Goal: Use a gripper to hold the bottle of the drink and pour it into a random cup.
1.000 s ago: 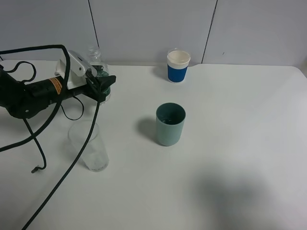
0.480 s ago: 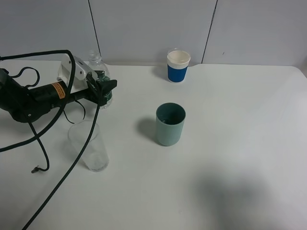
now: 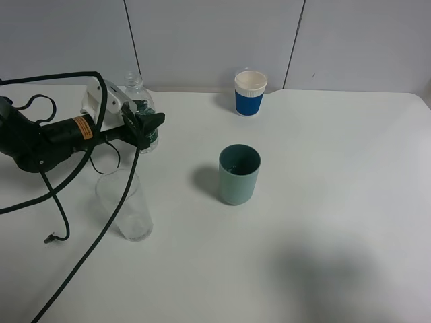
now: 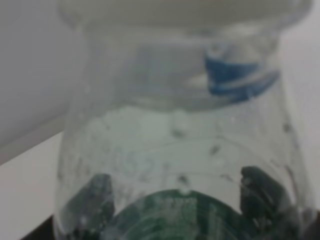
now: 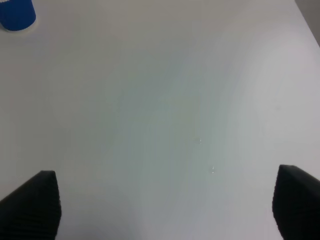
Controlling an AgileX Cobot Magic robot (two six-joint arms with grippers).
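The bottle of the drink (image 3: 137, 89), clear with a dark green label and no cap, stands upright at the back left of the table. My left gripper (image 3: 145, 124) is shut on its lower body. In the left wrist view the bottle (image 4: 170, 145) fills the frame, its green label along the bottom edge. The teal-green cup (image 3: 238, 176) stands upright near the table's middle, well to the right of the bottle. My right gripper (image 5: 164, 205) is open over bare table, with nothing between its dark fingertips (image 5: 31, 204); that arm does not show in the exterior view.
A tall clear glass (image 3: 128, 208) stands just in front of my left arm. A blue and white paper cup (image 3: 250, 94) stands at the back, also in the right wrist view (image 5: 17, 14). Black cables trail over the white table (image 3: 337, 202) at the left.
My left arm and the held bottle shifted slightly lower in the exterior view early in the second, then stayed almost still. The cups and the glass have not moved.
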